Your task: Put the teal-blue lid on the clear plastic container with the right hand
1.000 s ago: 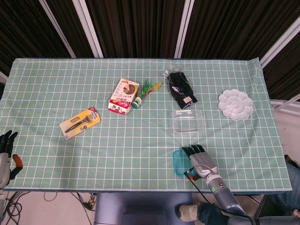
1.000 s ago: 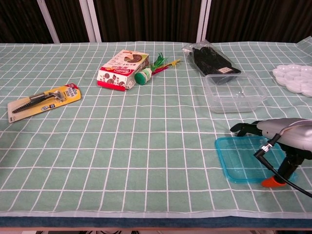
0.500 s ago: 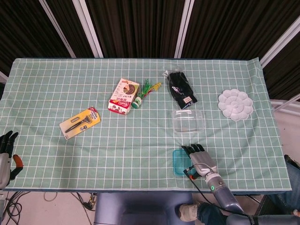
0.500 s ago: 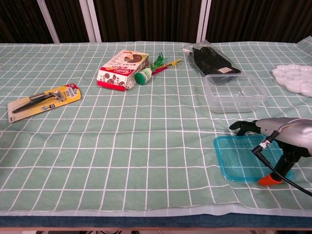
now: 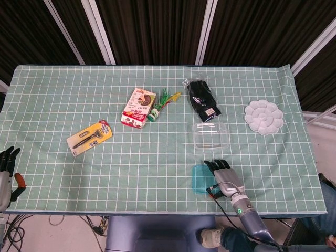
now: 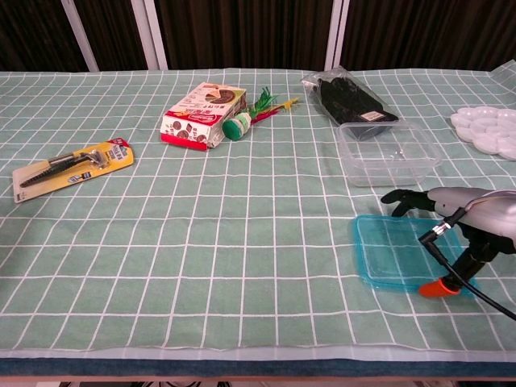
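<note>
Nearest the viewer, the right hand (image 6: 451, 222) is reaching over the teal-blue lid (image 6: 395, 258), palm down, with its dark fingers (image 6: 401, 198) stretching past the lid's far edge and its orange-tipped thumb (image 6: 439, 287) angling down at the lid's near edge. The lid is lying flat on the green checked worktop (image 6: 201, 242) directly beneath this hand, and the hand is straddling it rather than visibly clamping it; whether fingers and thumb are actually pressing the edges cannot be told from either view, and the lid is not lifted. By this reading, the step in hand is the grasp itself, so the task is at an early stage. Just beyond the fingertips, a short way further from the robot, the clear plastic container (image 6: 389, 151) is sitting open and upright, apart from the lid. The next move probably calls for closing fingers and thumb firmly on the thin lid's opposite edges, raising it level, carrying it forward over the container, and lining up the edges before pressing down. Beyond the container, a black packaged item (image 6: 349, 98) is lying on the cloth, and off to the hand's right a white flower-shaped palette (image 6: 492, 129) is resting. The left hand (image 5: 6, 167) is waiting off the worktop's near left corner, fingers apart, holding nothing.
</note>
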Available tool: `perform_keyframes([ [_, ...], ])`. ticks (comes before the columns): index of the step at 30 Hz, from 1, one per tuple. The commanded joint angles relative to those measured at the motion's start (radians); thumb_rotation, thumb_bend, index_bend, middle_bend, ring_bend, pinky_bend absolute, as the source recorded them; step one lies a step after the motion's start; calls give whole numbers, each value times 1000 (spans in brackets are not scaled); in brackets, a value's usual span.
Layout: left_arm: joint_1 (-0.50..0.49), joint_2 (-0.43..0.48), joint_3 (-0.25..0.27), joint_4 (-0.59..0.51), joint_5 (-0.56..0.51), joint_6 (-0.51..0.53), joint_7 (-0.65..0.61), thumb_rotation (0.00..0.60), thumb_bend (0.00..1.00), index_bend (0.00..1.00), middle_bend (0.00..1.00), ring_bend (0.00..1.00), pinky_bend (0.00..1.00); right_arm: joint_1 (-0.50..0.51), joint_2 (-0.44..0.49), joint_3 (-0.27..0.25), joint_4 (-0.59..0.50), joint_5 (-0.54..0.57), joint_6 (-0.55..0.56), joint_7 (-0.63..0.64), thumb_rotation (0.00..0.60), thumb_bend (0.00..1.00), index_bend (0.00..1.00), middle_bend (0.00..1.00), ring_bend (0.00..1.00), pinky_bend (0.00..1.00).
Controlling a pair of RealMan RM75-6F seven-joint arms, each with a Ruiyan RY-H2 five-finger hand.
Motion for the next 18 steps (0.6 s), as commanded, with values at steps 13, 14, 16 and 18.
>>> perform_keyframes([
  [13,0,0,0,1,-2,0,3,600,787,51,0,0,0,-29,73,-5,-46,-102,9,54,600,233,0,426,70,0],
  [14,0,0,0,1,-2,-1,3,600,787,51,0,0,0,-29,84,-3,-56,-106,8,56,600,233,0,426,70,0],
  [16,-1,-1,1,2,-2,-2,5,600,787,51,0,0,0,-27,118,0,-90,-114,2,63,600,232,0,426,71,0],
  [18,-1,-1,1,1,-2,-2,6,600,787,51,0,0,0,-24,157,7,-130,-118,-7,73,600,233,0,427,71,0],
])
